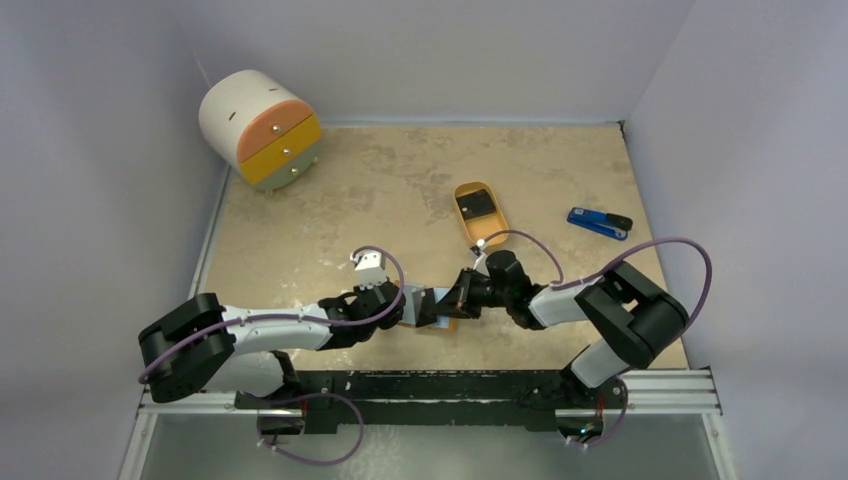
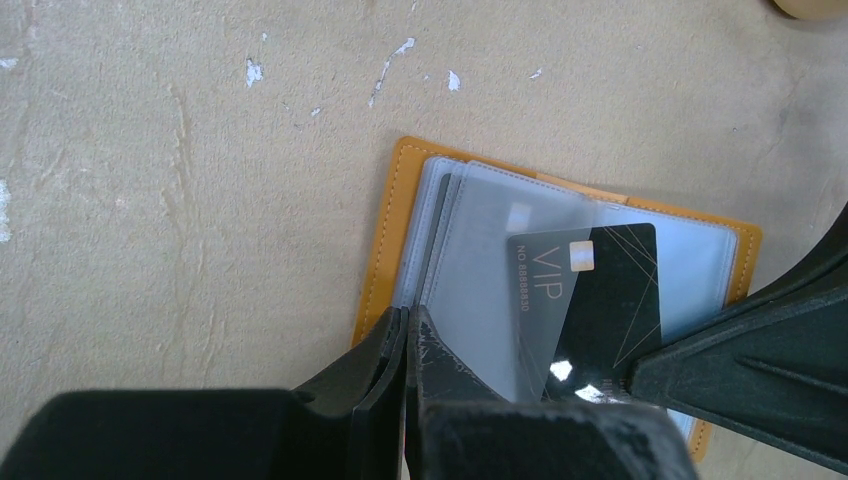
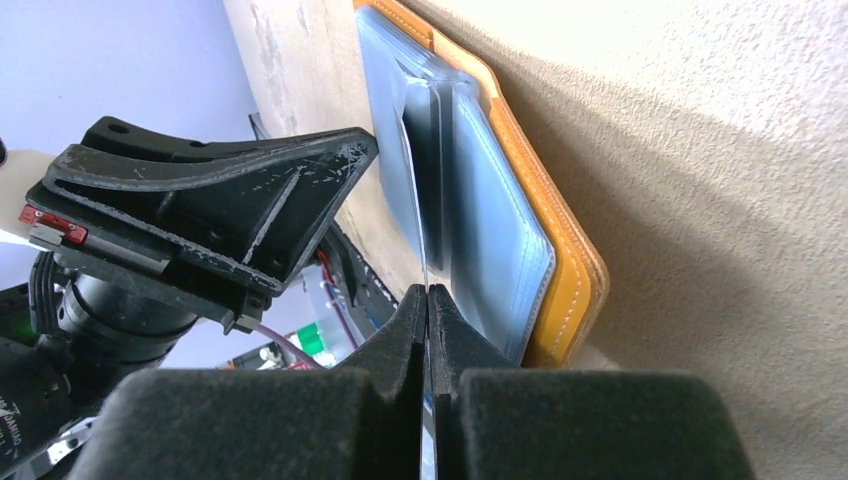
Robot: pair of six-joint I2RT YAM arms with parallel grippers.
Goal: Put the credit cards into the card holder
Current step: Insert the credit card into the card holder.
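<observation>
Credit card point(image 2: 610, 300), black with "VIP" in pale print, lay slanted on the open card holder point(image 2: 385, 230), its lettered half under a clear sleeve point(image 2: 500, 230) and its other half bare. The card holder lay flat on the worktop point(image 1: 400, 190), orange cover down and pale sleeves up. The right end effector point(image 3: 427, 297) was fully closed, pinching the credit card by its edge at one side of the card holder. The left end effector point(image 2: 405, 325) was likewise closed at the card holder's opposite side. Its tips seemed to nip a sleeve edge, though the wrist view left that unclear. Beyond the card holder, well apart from it, an orange oval tray point(image 1: 488, 232) held a second black card point(image 1: 477, 205). A blue-and-black gadget point(image 1: 600, 222) lay beyond the card holder and to its right. A round drawer unit point(image 1: 262, 128) stood far beyond the card holder to its left.
</observation>
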